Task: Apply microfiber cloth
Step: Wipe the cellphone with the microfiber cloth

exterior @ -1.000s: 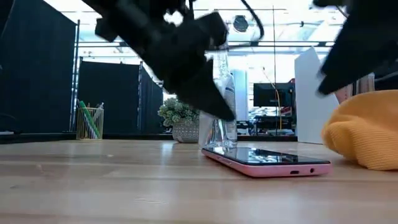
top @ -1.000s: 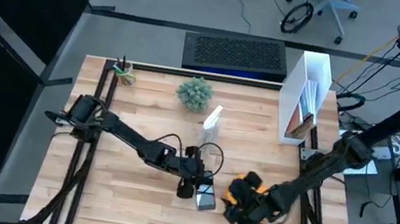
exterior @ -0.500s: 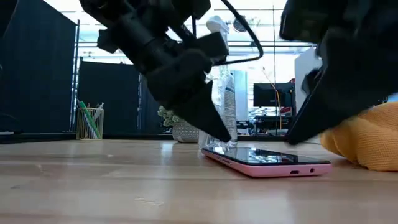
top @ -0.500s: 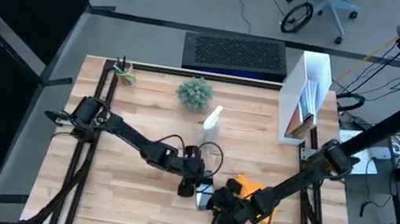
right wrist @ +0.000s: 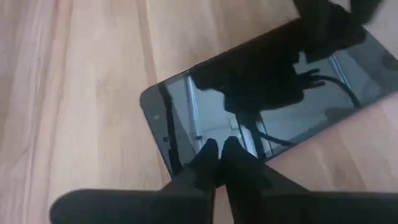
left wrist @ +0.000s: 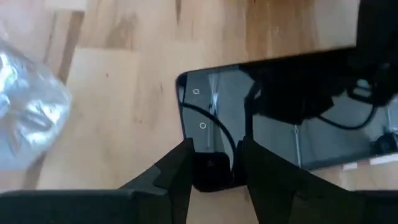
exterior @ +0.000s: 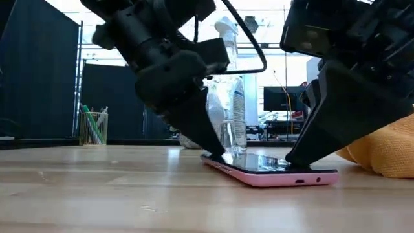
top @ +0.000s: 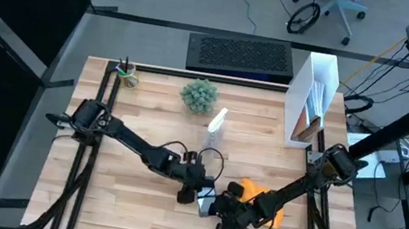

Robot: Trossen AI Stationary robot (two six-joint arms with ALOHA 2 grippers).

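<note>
at the far left of the table (top: 141,105) stands a pen cup (top: 125,75), and a small plant (top: 199,96) sits further along the back. the left gripper (left wrist: 214,168) is down at the phone (exterior: 272,169), its fingers a narrow gap apart, straddling the near end of the phone; from the low camera its tips meet the phone's left end. the phone lies flat on the wood, black glass up, pink case showing along its edge. just behind it stands a clear spray bottle (exterior: 226,110).

the right gripper (right wrist: 217,158) has its fingers pressed together with nothing between them, the tips resting on the phone's glass near one edge. from the low camera it comes down on the phone's right end.

the cloth (top: 268,204) lies bunched on the table just right of the phone, beside the right arm, held by neither gripper; its orange bulk (exterior: 381,152) shows at the right edge. a white file holder (top: 314,98) stands at the back right.
</note>
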